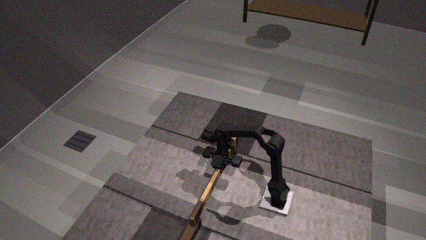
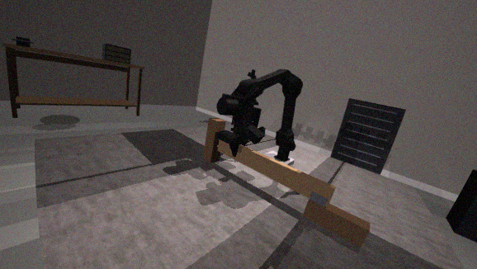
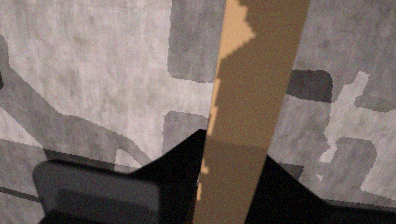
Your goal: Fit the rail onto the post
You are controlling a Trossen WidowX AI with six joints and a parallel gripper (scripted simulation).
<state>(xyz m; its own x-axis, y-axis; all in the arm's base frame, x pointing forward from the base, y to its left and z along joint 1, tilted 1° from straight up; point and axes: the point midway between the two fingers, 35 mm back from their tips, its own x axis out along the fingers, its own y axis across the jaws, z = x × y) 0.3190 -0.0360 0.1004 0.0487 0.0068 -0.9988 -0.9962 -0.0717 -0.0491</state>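
Observation:
The bed rail [image 1: 208, 191] [image 2: 281, 167] [image 3: 260, 90] is raised off the table, roughly level, its far end in the grey bracket [image 2: 318, 199] on the footboard block [image 1: 189, 232] [image 2: 339, 226]. My gripper [image 2: 235, 151] [image 3: 221, 140] is shut on the rail close to its post end, with a finger on each side. The wooden post [image 1: 234, 144] [image 2: 213, 142] stands upright just beyond that end. The rail's end is at or very near the post in the exterior view; whether they touch cannot be told. The pegs and holes are hidden by the gripper and rail.
The arm's white base plate [image 1: 264, 206] stands to one side of the rail. A dark slatted panel [image 2: 368, 134] leans behind the arm. A wooden shelf table [image 1: 309, 14] [image 2: 74, 58] stands far back, and a black box [image 2: 466, 208] is at the right edge of the exterior view.

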